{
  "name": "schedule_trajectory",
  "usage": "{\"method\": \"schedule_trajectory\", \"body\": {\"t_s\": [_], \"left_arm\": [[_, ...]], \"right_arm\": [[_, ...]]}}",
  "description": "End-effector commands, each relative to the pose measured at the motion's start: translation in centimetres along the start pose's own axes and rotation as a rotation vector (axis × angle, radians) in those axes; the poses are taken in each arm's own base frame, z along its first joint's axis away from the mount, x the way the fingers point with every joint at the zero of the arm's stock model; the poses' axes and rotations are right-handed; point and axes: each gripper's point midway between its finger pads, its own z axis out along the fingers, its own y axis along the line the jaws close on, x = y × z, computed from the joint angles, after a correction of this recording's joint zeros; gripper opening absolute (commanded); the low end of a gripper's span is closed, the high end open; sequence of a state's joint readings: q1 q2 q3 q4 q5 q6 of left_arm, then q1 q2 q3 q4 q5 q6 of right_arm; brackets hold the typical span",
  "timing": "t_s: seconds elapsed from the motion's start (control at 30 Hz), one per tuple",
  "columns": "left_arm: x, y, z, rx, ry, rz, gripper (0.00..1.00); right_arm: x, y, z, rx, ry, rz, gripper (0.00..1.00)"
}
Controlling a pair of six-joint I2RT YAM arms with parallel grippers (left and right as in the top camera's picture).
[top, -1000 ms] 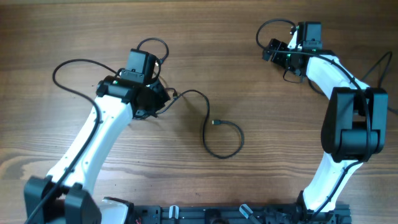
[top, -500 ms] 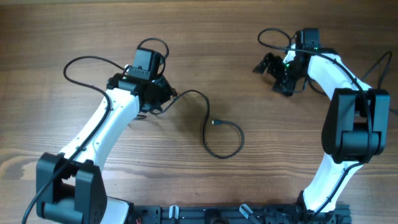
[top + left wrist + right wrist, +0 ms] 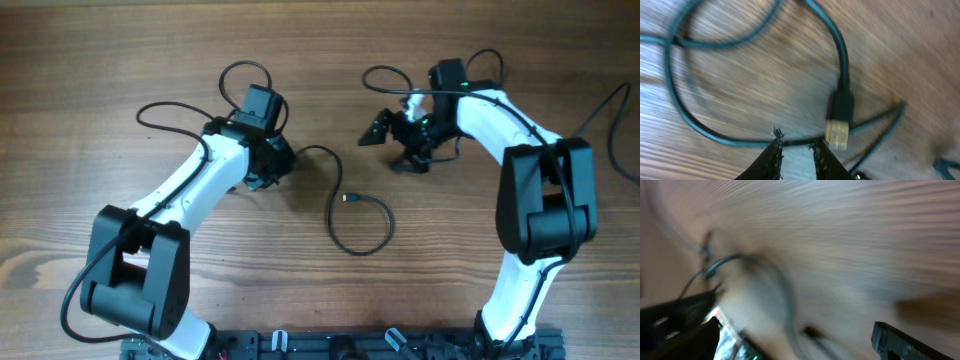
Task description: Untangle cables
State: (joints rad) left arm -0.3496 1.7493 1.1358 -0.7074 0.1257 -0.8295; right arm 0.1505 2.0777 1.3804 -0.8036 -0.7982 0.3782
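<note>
Wooden table [image 3: 67, 159]: brown boards, grain running left to right. Thin black cables [image 3: 330, 215] lie loose on it. One curves down from mid-table into an open loop near the centre. Its plug [image 3: 346, 198] rests on the wood at the loop's upper left. Left wrist view: a tan-tipped plug [image 3: 838, 134] lies flat on the boards, cord arching above it. Another cord arcs at upper left; can't tell whether it is loose.

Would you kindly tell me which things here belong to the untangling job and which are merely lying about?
Job in hand:
- thin black cable
- its gold-tipped plug

Not part of it:
- wooden table
- thicker wires fixed to the arms, which belong to the rig
</note>
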Motion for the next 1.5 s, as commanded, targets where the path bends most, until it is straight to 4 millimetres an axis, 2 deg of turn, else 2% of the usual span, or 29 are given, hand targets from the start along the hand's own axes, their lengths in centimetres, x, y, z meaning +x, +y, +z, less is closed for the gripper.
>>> {"method": "schedule_trajectory", "body": {"t_s": [0.0, 0.13, 0.27, 0.33, 0.4, 0.47, 0.57, 0.7, 0.73, 0.8, 0.87, 1.03, 1.17, 1.27, 1.3, 1.37, 1.47], "left_arm": [[2.2, -1.3, 0.2, 0.058, 0.099, 0.000, 0.24], [3.3, -2.1, 0.0, 0.108, 0.164, 0.000, 0.24], [3.2, -2.2, -0.1, 0.121, 0.167, 0.042, 0.16], [3.4, -2.7, -0.7, 0.183, 0.201, 0.117, 0.09], [3.8, -3.7, -2.2, 0.291, 0.257, 0.195, 0.08], [3.4, -4.0, -3.7, 0.365, 0.274, 0.224, 0.07], [1.1, -2.7, -5.6, 0.385, 0.220, 0.168, 0.08], [-1.8, -0.7, -7.3, 0.398, 0.155, 0.083, 0.10], [-2.3, -0.1, -7.5, 0.395, 0.149, 0.060, 0.10], [-3.0, 1.1, -7.6, 0.379, 0.146, 0.017, 0.12], [-3.7, 2.7, -7.3, 0.325, 0.126, -0.016, 0.13], [-3.9, 4.8, -6.8, 0.218, 0.103, -0.044, 0.15], [-3.6, 5.1, -6.7, 0.202, 0.112, -0.048, 0.16], [-3.6, 5.1, -6.7, 0.202, 0.112, -0.048, 0.16], [-3.6, 5.1, -6.7, 0.202, 0.112, -0.048, 0.17], [-3.6, 5.2, -6.7, 0.201, 0.114, -0.049, 0.17], [-3.4, 5.3, -6.7, 0.196, 0.122, -0.052, 0.18]], "right_arm": [[2.4, 4.7, 0.7, -0.269, 0.132, -0.048, 0.99], [3.2, 5.4, 1.5, -0.261, 0.170, 0.022, 1.00], [3.7, 6.2, 2.5, -0.245, 0.189, 0.080, 1.00], [3.8, 6.8, 3.1, -0.244, 0.194, 0.091, 1.00], [4.0, 7.5, 3.8, -0.240, 0.200, 0.106, 1.00], [3.9, 7.9, 4.7, -0.215, 0.188, 0.124, 1.00], [3.1, 8.2, 6.2, -0.151, 0.123, 0.146, 1.00], [2.5, 9.4, 8.0, -0.120, 0.052, 0.143, 1.00], [2.3, 9.5, 8.5, -0.102, 0.024, 0.147, 0.98], [1.6, 9.1, 9.3, -0.042, -0.047, 0.176, 0.86], [1.0, 8.1, 10.2, 0.049, -0.149, 0.247, 0.82], [1.2, 8.2, 11.9, 0.125, -0.255, 0.250, 0.81], [1.1, 8.4, 12.7, 0.171, -0.333, 0.200, 0.68], [0.4, 8.1, 12.6, 0.218, -0.430, 0.171, 0.50], [0.1, 7.9, 12.5, 0.234, -0.457, 0.166, 0.39], [-0.4, 7.6, 12.2, 0.257, -0.491, 0.145, 0.04], [-0.3, 8.3, 11.8, 0.252, -0.454, 0.036, 0.04]]}}
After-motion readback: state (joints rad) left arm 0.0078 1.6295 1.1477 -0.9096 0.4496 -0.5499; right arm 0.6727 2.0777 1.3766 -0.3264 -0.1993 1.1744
